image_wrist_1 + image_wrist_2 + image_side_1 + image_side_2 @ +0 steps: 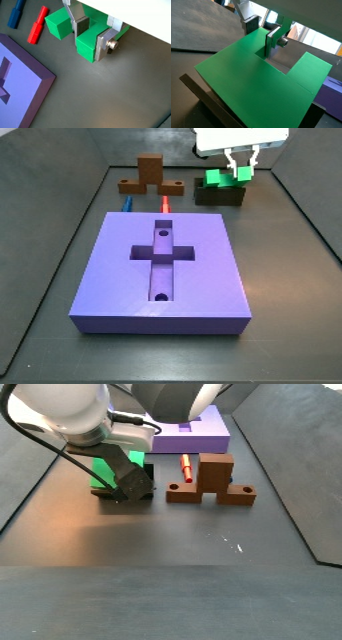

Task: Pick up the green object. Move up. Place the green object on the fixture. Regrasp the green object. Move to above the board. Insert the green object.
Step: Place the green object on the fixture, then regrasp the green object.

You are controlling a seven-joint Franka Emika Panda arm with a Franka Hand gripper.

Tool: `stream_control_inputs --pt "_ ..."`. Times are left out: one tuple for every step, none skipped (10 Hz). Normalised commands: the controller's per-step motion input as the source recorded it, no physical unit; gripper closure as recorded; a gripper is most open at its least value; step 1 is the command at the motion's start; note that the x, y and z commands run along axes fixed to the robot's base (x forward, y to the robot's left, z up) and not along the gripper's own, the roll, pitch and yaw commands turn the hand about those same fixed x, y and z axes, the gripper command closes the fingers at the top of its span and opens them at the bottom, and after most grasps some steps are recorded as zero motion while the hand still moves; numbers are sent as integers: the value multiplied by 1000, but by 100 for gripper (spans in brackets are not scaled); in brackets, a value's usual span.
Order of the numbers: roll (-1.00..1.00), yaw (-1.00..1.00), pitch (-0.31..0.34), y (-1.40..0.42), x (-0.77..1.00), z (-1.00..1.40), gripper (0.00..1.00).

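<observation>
The green object is seen in a side view seated on the fixture, beyond the board. A wrist view shows the pincer clenched on the green object, a finger pressed against each flank. A red rod lies nearby on the worktop.

tool – fingers straddling green object | board beside

Tool low at the floor's far end — fingers clamped on something green.
</observation>
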Motion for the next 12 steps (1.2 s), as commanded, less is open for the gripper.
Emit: stream_control_inputs --pt "0 0 0 0 0 0 0" --pt "231 -9 0 0 34 109 0" --pt "586 0 0 0 74 177 0" --pt "1000 0 0 0 9 260 0" --pt "1000 0 0 -37 0 131 0" --pt "1000 0 26 -37 -6 20 0" --pt "1000 0 14 -60 0 14 0" --pt "1000 0 14 -60 0 14 0" --pt "1000 0 20 -60 0 14 0" --pt "1000 0 71 -69 0 34 0" --pt "1000 20 97 -129 0 49 0" --pt "1000 29 89 -160 0 49 0"
